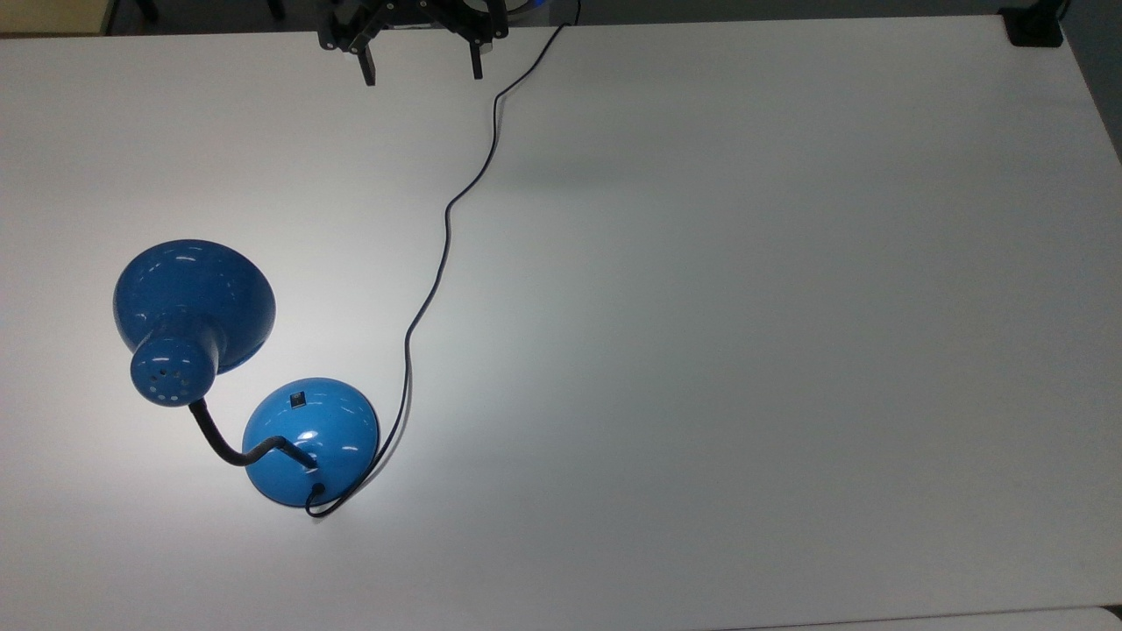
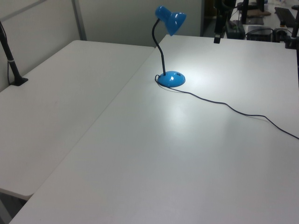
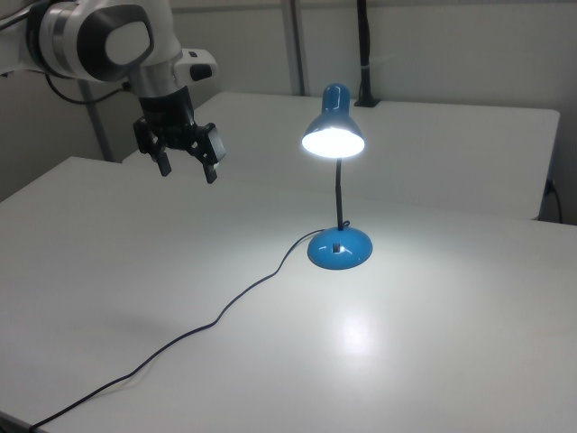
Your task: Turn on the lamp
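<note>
The glossy blue lamp [image 1: 195, 298] stands on the white table [image 1: 745, 307] at the top view's lower left. Its cone shade [image 3: 334, 135] glows and casts a bright pool on the table. A black bendy neck [image 1: 215, 438] joins the shade to the round base [image 1: 311, 438], which carries a small black switch [image 1: 299, 400]. In the left view the lamp [image 2: 171, 79] sits at the far middle. My gripper [image 1: 422, 72] hangs open and empty at the top view's upper edge, far from the lamp. In the right view the gripper [image 3: 187, 170] hovers high, left of the shade.
A thin black cord [image 1: 447, 219] snakes from the base up to the table's far edge, passing just right of the gripper in the top view. A black clamp [image 1: 1034, 31] sits at the top view's upper right corner. A second table [image 2: 56, 98] adjoins in the left view.
</note>
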Robot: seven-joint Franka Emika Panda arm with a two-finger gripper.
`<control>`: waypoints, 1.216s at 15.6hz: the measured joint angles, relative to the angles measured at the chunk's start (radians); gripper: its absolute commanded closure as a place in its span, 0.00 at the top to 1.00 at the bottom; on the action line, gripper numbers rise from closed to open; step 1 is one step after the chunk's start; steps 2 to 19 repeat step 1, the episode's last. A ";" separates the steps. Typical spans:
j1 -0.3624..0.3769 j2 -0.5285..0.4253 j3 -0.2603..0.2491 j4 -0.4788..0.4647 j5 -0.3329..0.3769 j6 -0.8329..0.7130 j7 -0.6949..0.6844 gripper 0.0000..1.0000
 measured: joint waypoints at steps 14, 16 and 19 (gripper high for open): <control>0.000 -0.001 -0.002 0.001 0.000 0.000 0.000 1.00; 0.000 -0.001 -0.002 0.001 0.000 0.000 0.000 1.00; 0.000 -0.001 -0.002 0.001 0.000 0.000 0.000 1.00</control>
